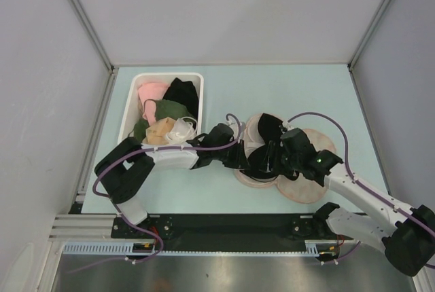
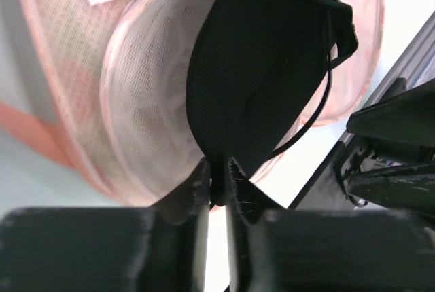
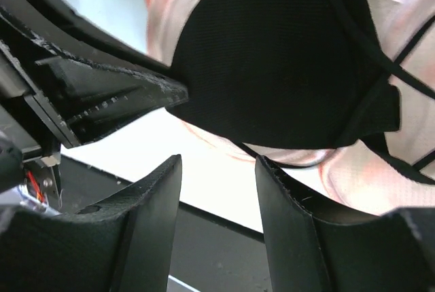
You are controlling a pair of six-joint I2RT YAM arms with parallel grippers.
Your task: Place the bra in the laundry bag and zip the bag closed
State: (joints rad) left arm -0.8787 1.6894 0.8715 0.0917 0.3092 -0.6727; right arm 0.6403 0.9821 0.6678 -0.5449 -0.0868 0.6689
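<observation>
Bright, even overhead light, soft shadows; close wrist views slightly blurred

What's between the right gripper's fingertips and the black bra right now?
Right wrist view: only a strip of pale lining of the laundry bag; the open right gripper hangs just short of the bra.

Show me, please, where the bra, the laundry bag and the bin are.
bra (image 2: 265,68): left wrist view, middle of the black cup.
laundry bag (image 2: 139,108): left wrist view, pale mesh inner cup.
bin (image 1: 163,75): top external view, far rim.
</observation>
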